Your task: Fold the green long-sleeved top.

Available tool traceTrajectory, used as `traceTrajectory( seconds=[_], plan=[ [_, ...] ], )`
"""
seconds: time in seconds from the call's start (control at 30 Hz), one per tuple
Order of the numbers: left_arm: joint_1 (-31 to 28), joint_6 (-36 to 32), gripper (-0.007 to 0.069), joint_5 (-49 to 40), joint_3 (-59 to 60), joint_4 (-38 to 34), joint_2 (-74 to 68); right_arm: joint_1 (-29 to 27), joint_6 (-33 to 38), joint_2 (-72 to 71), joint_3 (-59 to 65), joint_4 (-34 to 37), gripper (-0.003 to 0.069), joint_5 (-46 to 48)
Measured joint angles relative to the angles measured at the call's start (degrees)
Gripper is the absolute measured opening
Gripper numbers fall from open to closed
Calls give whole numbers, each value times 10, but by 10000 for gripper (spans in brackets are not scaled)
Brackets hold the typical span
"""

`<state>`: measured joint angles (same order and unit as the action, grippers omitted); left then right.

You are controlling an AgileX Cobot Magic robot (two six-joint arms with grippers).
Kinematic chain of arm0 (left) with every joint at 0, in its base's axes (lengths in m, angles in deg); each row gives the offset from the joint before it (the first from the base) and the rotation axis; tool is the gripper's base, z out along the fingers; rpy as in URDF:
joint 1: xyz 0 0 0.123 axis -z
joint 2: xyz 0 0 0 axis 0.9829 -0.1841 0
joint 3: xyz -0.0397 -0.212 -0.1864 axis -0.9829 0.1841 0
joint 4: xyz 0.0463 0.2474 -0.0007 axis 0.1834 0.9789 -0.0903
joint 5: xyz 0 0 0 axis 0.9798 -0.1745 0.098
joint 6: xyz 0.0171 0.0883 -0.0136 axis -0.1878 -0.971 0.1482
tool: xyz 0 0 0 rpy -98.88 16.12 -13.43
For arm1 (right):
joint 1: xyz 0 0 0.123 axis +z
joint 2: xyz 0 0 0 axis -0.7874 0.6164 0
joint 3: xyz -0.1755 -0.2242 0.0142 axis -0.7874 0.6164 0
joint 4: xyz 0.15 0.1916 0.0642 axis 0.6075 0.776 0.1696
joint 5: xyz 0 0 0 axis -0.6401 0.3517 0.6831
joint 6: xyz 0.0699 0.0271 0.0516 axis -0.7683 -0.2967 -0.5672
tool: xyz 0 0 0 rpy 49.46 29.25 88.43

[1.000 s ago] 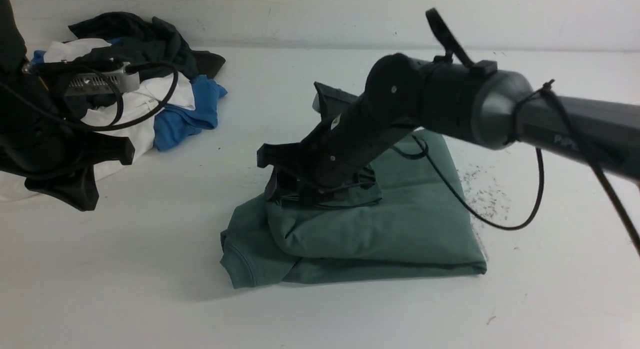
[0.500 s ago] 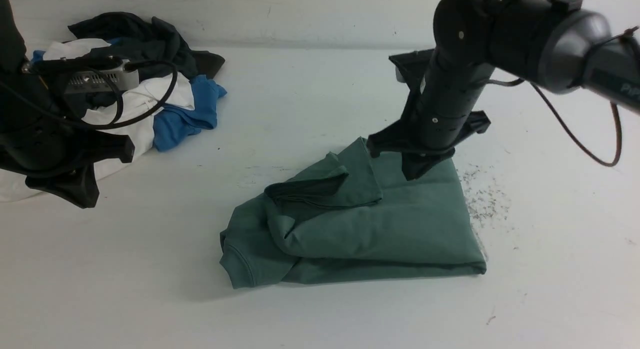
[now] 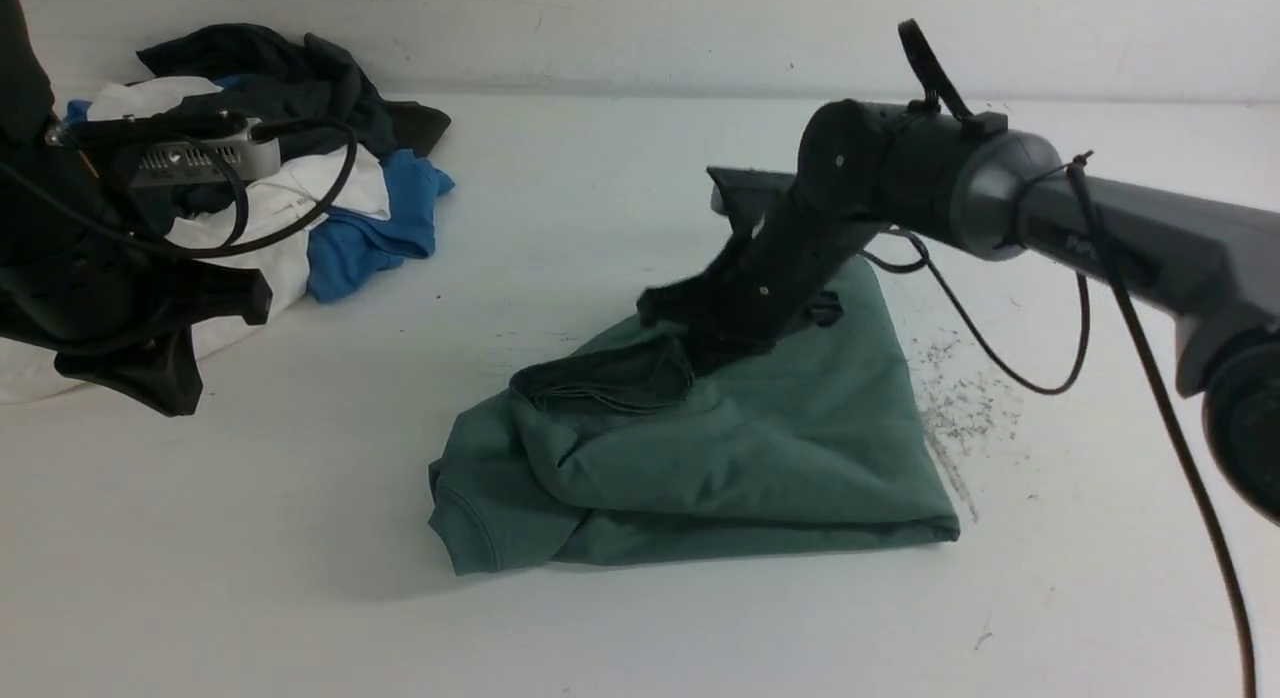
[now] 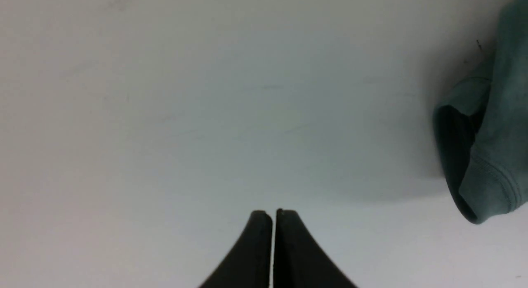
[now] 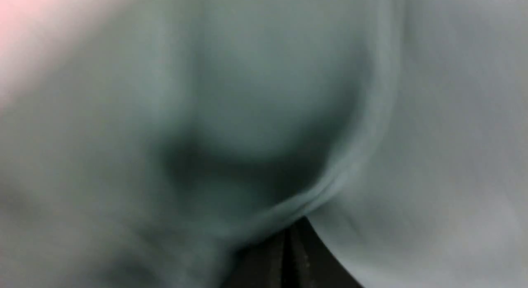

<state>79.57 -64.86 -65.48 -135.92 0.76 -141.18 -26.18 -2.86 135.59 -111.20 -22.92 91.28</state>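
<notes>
The green long-sleeved top [image 3: 720, 458] lies folded into a thick bundle in the middle of the white table, a ribbed cuff at its near left corner. My right gripper [image 3: 703, 361] is shut and its tip presses into the rumpled upper fold at the bundle's back. In the right wrist view, blurred green cloth [image 5: 247, 94] fills the frame and laps over the shut tips [image 5: 293, 227]. My left gripper [image 3: 170, 398] hangs shut over bare table at the left, clear of the top. The left wrist view shows its shut tips [image 4: 273, 213] and the cuff [image 4: 495, 156] off to one side.
A pile of dark, white and blue garments [image 3: 300, 158] lies at the back left of the table [image 3: 640, 638], behind my left arm. Dark specks [image 3: 960, 398] dot the surface just right of the top. A wall runs along the far edge.
My right gripper moved off the upper flap, rose to the right, then came back down and shut against the fold. The bundle has shifted slightly left and its flap is crumpled.
</notes>
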Motion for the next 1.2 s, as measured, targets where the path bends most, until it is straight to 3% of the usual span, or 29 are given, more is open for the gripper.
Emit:
traceTrajectory(
  seconds=[0.13, 0.27, 0.47, 0.63, 0.8, 0.97, 1.2],
  plan=[
    [0, 1, -4, 0, 0, -7, 0, 0, 4, 0, -94, 67, -13, -55],
    [0, 1, -4, 0, 0, -10, 0, -2, 10, 0, -164, 79, -13, -34],
    [0, 1, -4, 0, 0, -35, 0, -29, 21, 0, -305, 43, -13, 152],
    [2, -31, -4, 10, 0, -123, 0, -46, -5, -30, -332, -3, -13, 183],
    [48, -92, -4, 63, 4, -222, -1, -38, -7, -108, -266, -2, -13, 186],
    [141, -133, -4, 173, 4, -304, -35, -23, 4, -226, -115, -17, -13, 186],
    [208, -185, -4, 251, 5, -322, -130, -22, 1, -344, 66, -110, -13, 187]
  ],
)
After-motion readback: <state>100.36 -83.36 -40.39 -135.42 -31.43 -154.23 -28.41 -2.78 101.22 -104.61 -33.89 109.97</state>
